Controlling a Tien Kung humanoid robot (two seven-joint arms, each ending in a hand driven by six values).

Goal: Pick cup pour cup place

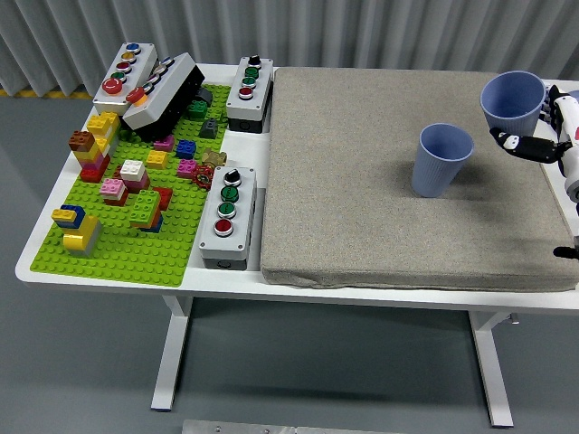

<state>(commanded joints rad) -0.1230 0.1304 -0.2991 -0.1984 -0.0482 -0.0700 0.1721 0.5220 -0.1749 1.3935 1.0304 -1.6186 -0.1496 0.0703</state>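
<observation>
The lifted cup is a plain blue-grey ribbed cup with no label or writing I can read on it. It sits in my right hand, which comes in from the right edge with its fingers wrapped around the cup's lower wall. The cup is upright, mouth open upward, clear of the grey mat beneath it. I cannot see anything inside it from here.

Off to the left of my hand and a little nearer to me stands a second cup, same colour and ribbing, upright on the mat, well apart from the one I hold.

Far to the left of my hand, the white worktop carries a green baseplate covered with coloured bricks, and several grey button boxes with red, green and black buttons. No print on those boxes is legible to me.
</observation>
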